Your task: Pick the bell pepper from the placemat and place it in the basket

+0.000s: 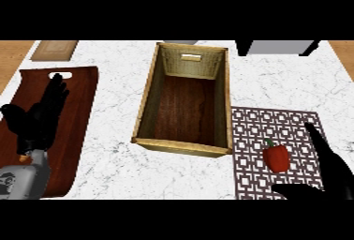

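Note:
A red bell pepper (pixel 277 157) with a green stem lies on the brown lattice placemat (pixel 259 129) at the right. The tall wooden basket (pixel 150 101) stands in the middle of the counter, just left of the placemat, and holds nothing. My right hand (pixel 332 171) is open at the lower right, straight fingers pointing up along the pepper's right side and thumb stretched out below it, not touching it. My left hand (pixel 38 119) rests open at the left, fingers up.
A dark wooden cutting board (pixel 76 101) lies under my left hand. A small tan mat (pixel 55 49) sits at the far left corner, and a grey object (pixel 280 47) at the far right edge. The counter is white marble.

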